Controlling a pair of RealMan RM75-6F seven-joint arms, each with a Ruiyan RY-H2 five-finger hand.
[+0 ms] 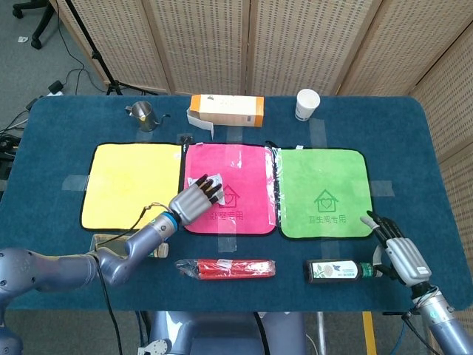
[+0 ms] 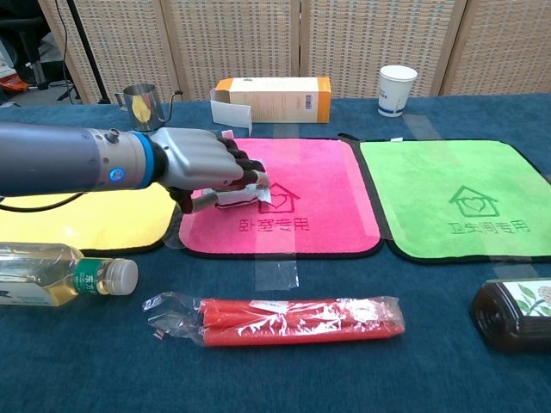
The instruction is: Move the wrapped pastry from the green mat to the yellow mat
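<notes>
The left hand [image 2: 200,166] grips the wrapped pastry [image 2: 244,191] with fingers curled over it, above the left part of the pink mat [image 2: 318,206] — between the yellow mat [image 1: 131,185] and the green mat [image 1: 325,192]. The right hand [image 1: 399,255] lies near the worktop's [image 1: 414,148] front right edge, fingers apart and holding nothing, just beside the dark bottle [image 1: 341,271].

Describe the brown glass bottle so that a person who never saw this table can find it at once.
Start at the green mat, the rightmost of three coloured mats. Just in front of it, near the table's front edge, the brown bottle lies on its side beside the right hand. Unlike the clear bottle at the front left, it is dark with a white flowered label.
</notes>
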